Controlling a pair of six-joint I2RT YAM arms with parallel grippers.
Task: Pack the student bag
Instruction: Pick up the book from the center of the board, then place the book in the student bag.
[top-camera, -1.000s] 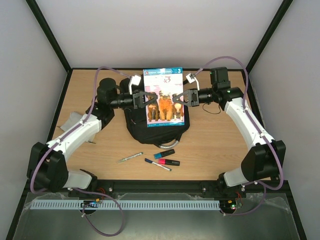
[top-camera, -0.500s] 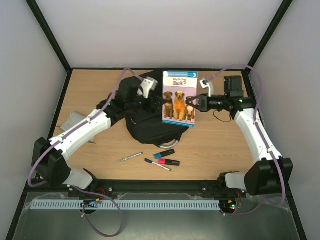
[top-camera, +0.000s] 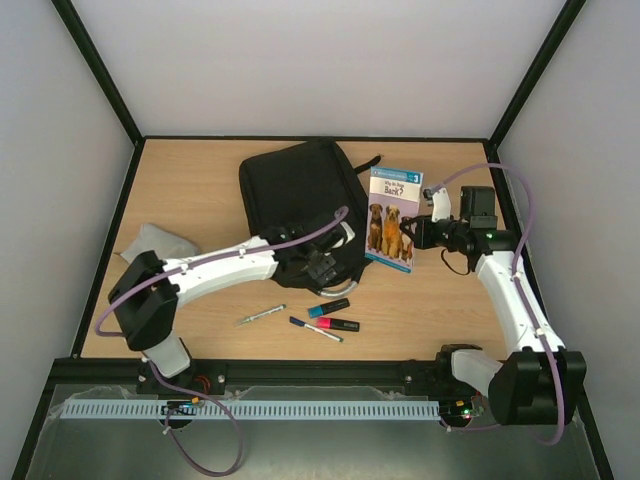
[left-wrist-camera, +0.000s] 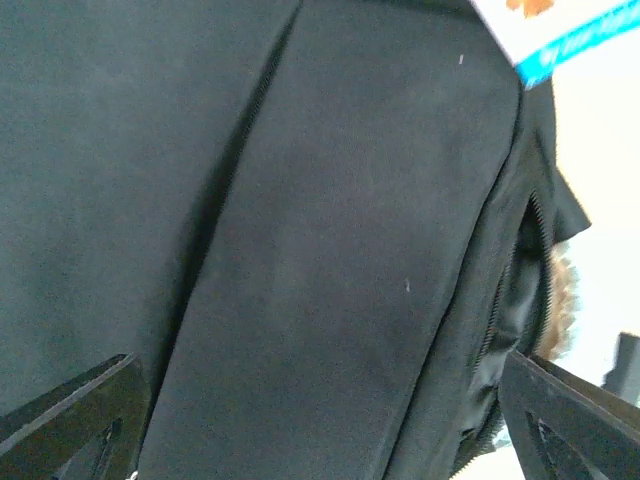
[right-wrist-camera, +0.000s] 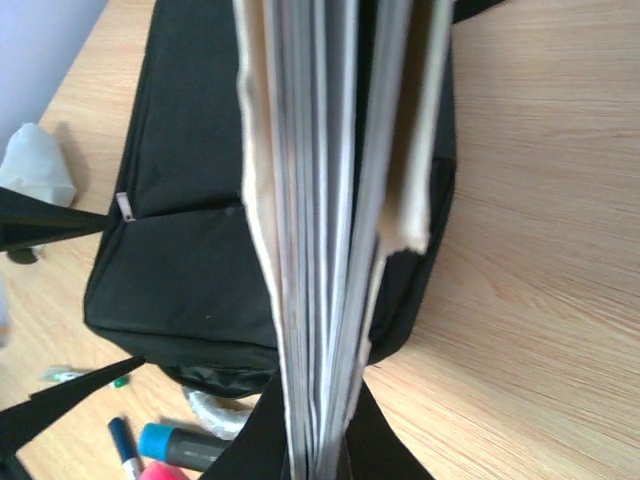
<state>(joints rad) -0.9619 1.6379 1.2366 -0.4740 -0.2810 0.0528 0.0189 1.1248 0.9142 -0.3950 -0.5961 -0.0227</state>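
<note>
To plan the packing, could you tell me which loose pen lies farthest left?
The slim silver pen, lying alone left of the blue highlighter, pink marker and white pen.

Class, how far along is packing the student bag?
Done: nothing visibly packed; the student bag lies flat. In hand: the right pincer grips the dog book beside it; the left pincer hovers open over its near end. Left: book, pens, markers go in.
</note>
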